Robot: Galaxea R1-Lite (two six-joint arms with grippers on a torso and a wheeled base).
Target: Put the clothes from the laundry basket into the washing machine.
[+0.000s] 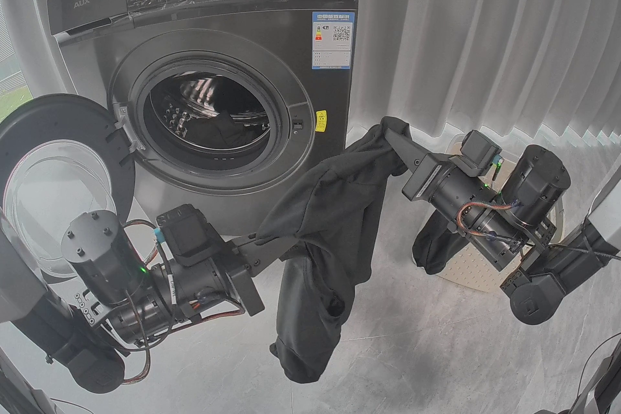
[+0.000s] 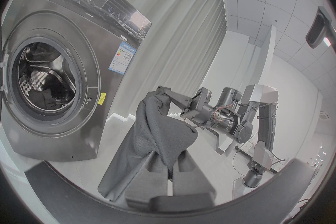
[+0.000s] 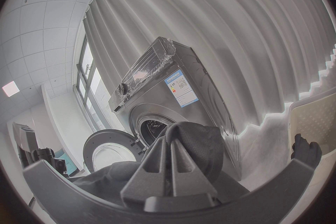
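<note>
A black garment (image 1: 330, 221) hangs in the air before the grey washing machine (image 1: 213, 66), stretched between both grippers. My left gripper (image 1: 262, 240) is shut on its lower left edge, and my right gripper (image 1: 391, 134) is shut on its upper corner. In the left wrist view the garment (image 2: 157, 137) drapes over the fingers (image 2: 147, 179). In the right wrist view the cloth (image 3: 196, 144) bunches over the closed fingers (image 3: 175, 168). The round door (image 1: 55, 176) stands swung open to the left. Dark clothing (image 1: 220, 134) lies inside the drum. The cream laundry basket (image 1: 475, 270) sits behind the right arm with dark cloth (image 1: 436, 247) over its rim.
White curtains (image 1: 491, 27) hang behind and to the right of the machine. The floor (image 1: 414, 344) is grey and bare below the garment. The open door takes up room at the left beside my left arm.
</note>
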